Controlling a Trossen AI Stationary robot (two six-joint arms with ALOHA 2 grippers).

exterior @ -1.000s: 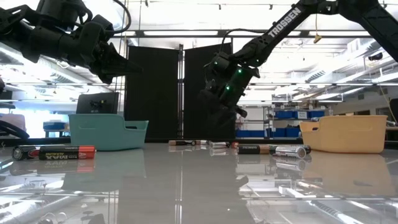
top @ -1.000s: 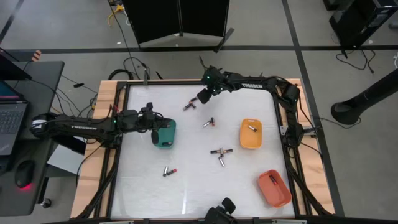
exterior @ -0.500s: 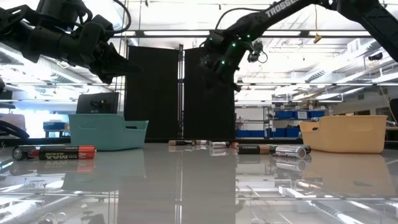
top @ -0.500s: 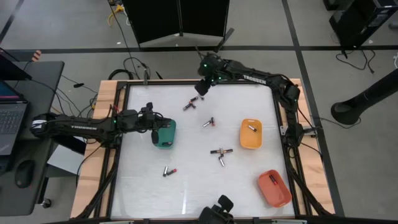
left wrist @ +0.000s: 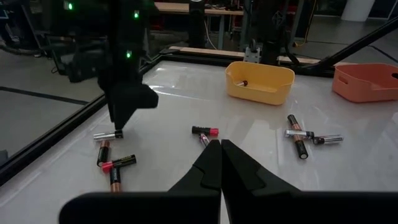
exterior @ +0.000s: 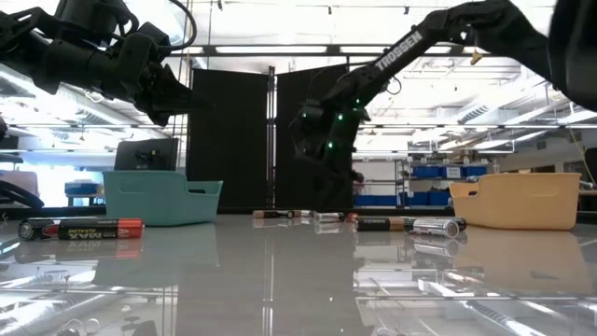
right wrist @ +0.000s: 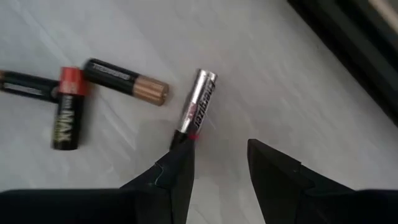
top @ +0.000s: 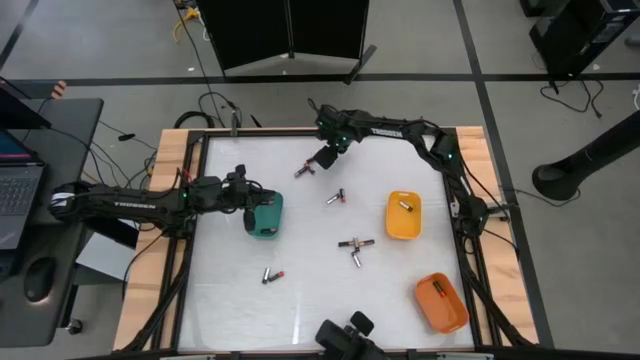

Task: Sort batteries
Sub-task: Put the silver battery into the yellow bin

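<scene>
Small batteries lie on the white table: a cluster near the far edge (top: 305, 168), a pair (top: 336, 197), a crossed group (top: 354, 247) and one pair nearer (top: 272, 274). My right gripper (right wrist: 217, 155) is open and low over the far cluster. Its fingers point down beside a silver battery (right wrist: 198, 102) that lies flat next to dark and red-banded ones (right wrist: 65, 115). My left gripper (left wrist: 219, 149) is shut on nothing and hovers over the green tray (top: 265, 215). My right gripper comes from above, and one fingertip (right wrist: 180, 152) overlaps the silver battery's near end (right wrist: 186, 134). I cannot tell whether it touches. The battery lies flat on the table, outside the gap between the fingers.
A yellow tray (top: 403, 228) with one battery in it sits right of centre. An orange tray (top: 442, 308) with another sits at the near right corner. A black frame (top: 195, 200) runs around the table. Open surface lies at the near left.
My right gripper rose and swung toward the far edge, then came back down over the far battery cluster. The batteries have stayed in place.
</scene>
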